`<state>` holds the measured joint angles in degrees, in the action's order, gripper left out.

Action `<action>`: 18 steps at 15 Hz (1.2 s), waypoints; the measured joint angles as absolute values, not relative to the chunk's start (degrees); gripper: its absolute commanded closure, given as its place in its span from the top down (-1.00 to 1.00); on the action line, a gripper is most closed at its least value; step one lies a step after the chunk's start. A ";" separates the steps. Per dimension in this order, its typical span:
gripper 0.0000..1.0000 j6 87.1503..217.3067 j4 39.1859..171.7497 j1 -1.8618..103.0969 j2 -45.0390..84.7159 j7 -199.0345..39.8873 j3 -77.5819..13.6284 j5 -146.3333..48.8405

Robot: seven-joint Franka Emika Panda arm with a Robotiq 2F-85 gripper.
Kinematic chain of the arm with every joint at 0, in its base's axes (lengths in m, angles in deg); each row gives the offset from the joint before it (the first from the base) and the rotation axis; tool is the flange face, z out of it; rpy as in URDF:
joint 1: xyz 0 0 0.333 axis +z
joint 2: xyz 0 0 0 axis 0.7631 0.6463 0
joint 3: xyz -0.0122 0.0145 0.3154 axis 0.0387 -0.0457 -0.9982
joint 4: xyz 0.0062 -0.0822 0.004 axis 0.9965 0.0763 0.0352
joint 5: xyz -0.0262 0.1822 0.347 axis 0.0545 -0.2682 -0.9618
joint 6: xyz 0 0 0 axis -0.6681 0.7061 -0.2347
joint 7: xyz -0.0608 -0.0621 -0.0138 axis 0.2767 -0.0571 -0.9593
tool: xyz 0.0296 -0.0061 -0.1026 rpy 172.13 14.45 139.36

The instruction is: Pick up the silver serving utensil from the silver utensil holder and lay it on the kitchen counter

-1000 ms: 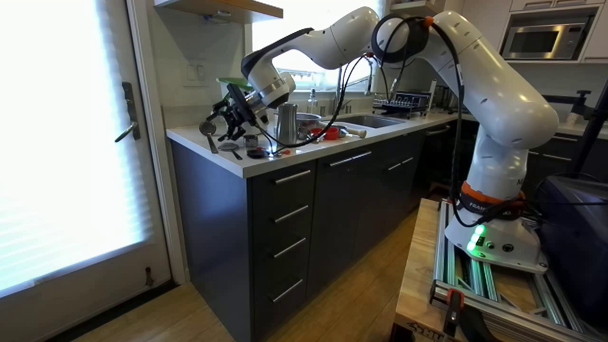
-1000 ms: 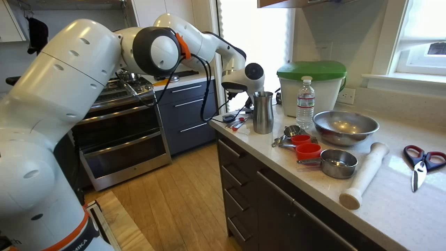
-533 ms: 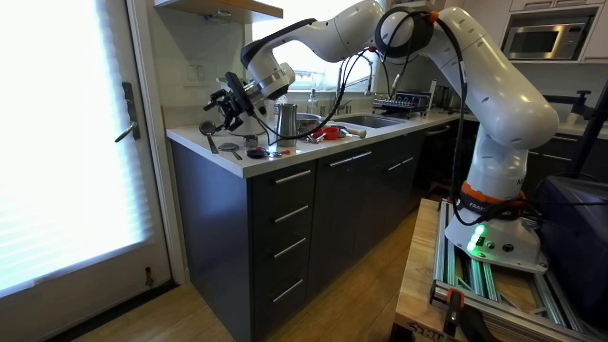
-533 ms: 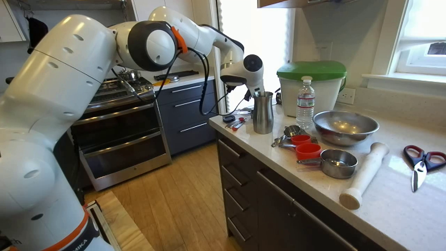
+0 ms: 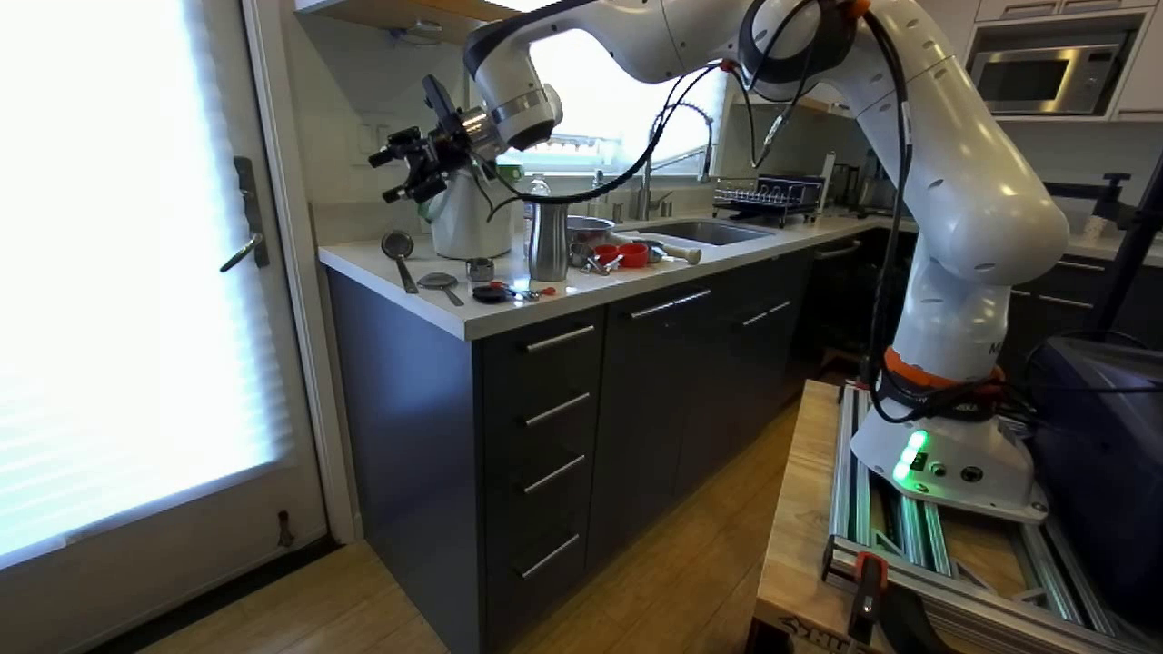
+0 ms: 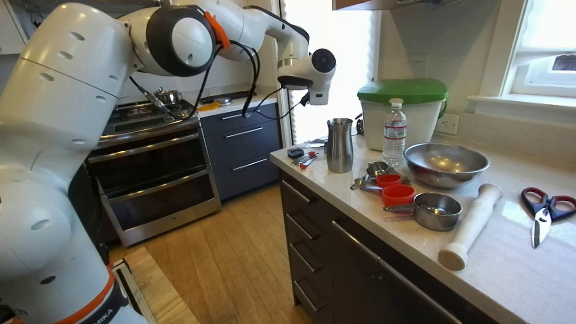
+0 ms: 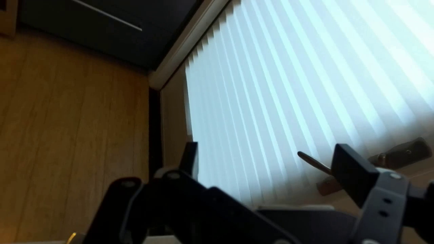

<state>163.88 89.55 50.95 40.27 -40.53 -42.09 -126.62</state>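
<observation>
The silver utensil holder stands upright on the kitchen counter; it shows in both exterior views. Nothing is seen sticking out of it. A long-handled silver utensil with a round head lies at the counter's far left end, handle toward the front. A second flat-headed silver utensil lies beside it. I cannot tell for certain which is the serving utensil. My gripper is open and empty, above the counter end and pointing toward the door. In the wrist view its fingers are wide apart.
A white container with a green lid and a water bottle stand behind the holder. Red measuring cups, a steel bowl, a wooden pestle and scissors lie along the counter. The door handle is beyond the fingers.
My gripper has risen from low over the counter and tilted up toward the door. The arm has lifted with it. The utensils and the holder have not moved.
</observation>
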 measured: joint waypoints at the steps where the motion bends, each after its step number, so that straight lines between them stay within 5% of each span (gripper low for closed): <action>1: 1.00 162.15 90.36 50.78 38.94 -37.60 -41.96 -126.63; 18: 1.00 131.91 123.42 46.17 5.14 -8.50 -31.42 -107.09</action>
